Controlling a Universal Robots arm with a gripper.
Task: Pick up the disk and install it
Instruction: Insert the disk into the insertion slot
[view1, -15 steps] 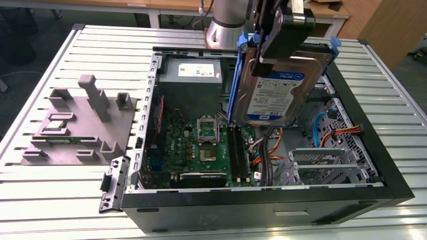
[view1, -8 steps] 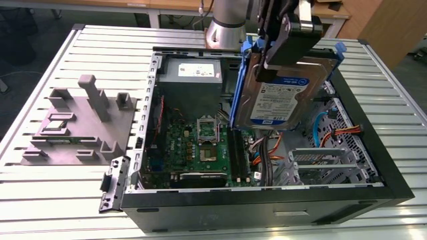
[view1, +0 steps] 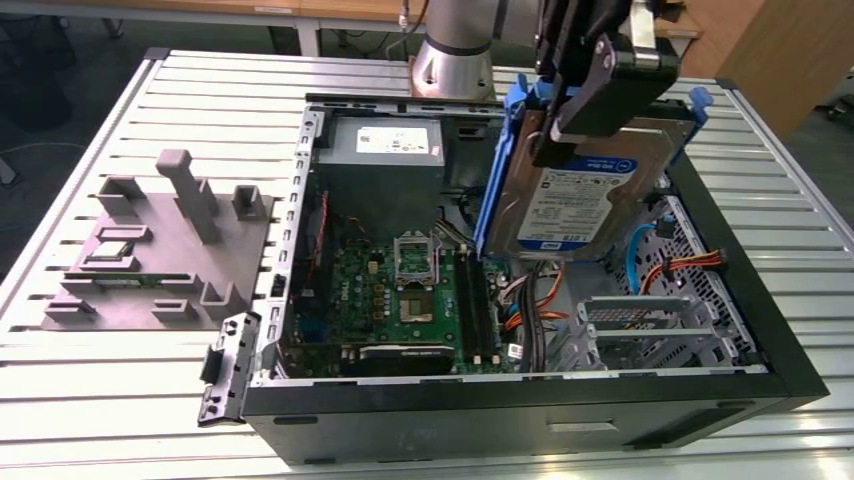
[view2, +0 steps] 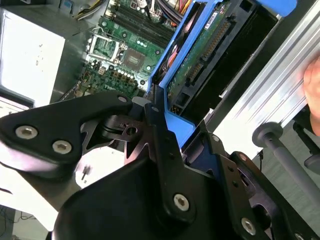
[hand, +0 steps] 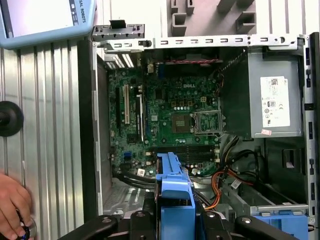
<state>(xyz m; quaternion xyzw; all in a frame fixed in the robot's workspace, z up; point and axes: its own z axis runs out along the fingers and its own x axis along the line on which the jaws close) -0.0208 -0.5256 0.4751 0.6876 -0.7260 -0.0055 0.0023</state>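
The tool (view1: 585, 122) is clamped on the disk (view1: 587, 205), holding it tilted above the open computer case (view1: 507, 405).

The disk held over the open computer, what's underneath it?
Under the disk, clamped in the gripper, orange cables and a grey metal cage show. Whatever of the case lies straight behind it is covered.
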